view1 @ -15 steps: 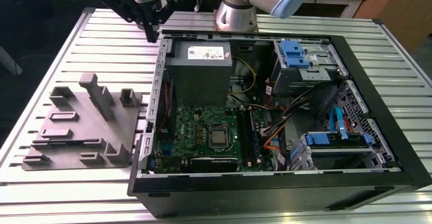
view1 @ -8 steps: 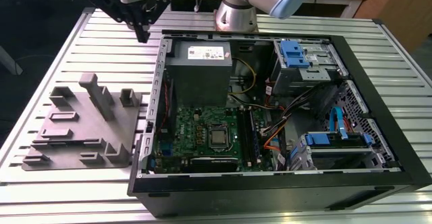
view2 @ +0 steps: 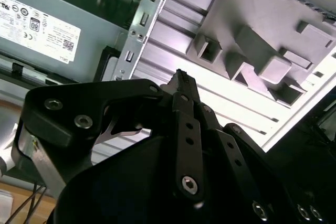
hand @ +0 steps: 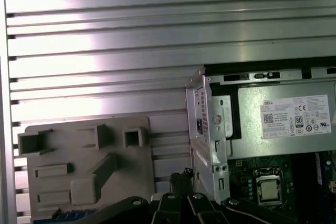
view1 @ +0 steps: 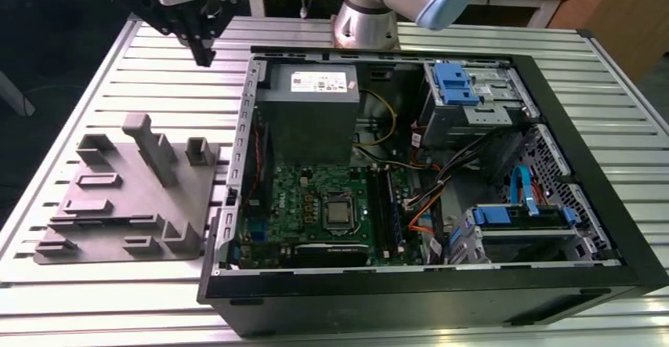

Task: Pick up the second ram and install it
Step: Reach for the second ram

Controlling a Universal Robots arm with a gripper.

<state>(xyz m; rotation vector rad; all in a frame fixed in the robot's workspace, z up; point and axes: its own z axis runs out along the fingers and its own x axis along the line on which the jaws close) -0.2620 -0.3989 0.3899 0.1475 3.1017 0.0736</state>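
Second ram (hand: 73,214), one blue-green strip I make out on the grey fixture (view1: 125,198), my one hand (view1: 205,56) fingers together, above the worktop (view1: 105,300) beyond the fixture, one open computer case (view1: 418,300) beside the fixture

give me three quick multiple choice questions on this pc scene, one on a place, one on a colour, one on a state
1. In the exterior view, the gripper is:
A) inside the computer case
B) outside the computer case, over the table
C) resting on the power supply

2. The drive bay latches are:
A) red
B) blue
C) yellow

3. The computer case is:
A) open on its side
B) closed with a panel
C) standing upright

Answers:
1 B: it hangs over the slats at the exterior view's left of the case.
2 B: blue plastic shows on the bays.
3 A: the motherboard lies exposed.
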